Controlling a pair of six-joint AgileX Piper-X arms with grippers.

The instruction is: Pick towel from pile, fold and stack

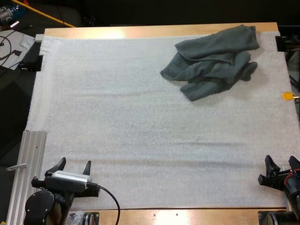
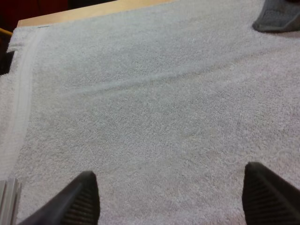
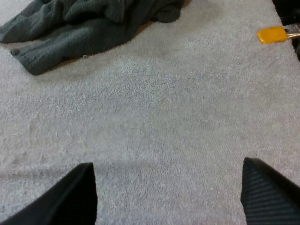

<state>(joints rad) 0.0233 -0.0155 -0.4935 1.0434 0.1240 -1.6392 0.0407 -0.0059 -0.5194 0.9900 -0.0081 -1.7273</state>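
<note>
Left claw [image 1: 74, 165] sits at the near left edge of the white mat [image 1: 140, 122] in the high view, fingers spread wide and empty; the right claw [image 1: 281, 164] sits at the near right edge, equally wide and holding nothing; the crumpled towel [image 1: 213, 58] lies at the mat's far right, well apart from both, its far edge reaching the wooden desk [image 1: 140, 32]; the step in hand looks to be the first reach, and I judge the right claw the better placed; it should come down on a loose corner or raised fold at the heap's near edge, not the thick middle, pinching one layer so a single towel lifts free, then carry it to the bare middle of the mat; the overlapping folds hide how many towels are in the heap; from the left wrist, the left claw [image 2: 169, 174] gapes over bare mat, and the towel [image 2: 279, 18] is far off and cut by the frame, so little of it can be read; from the right wrist, the right claw [image 3: 166, 168] stands wide over bare mat, the towel [image 3: 84, 23] lies ahead and well clear, its near corner lying flat and thin, its far part cut off.
</note>
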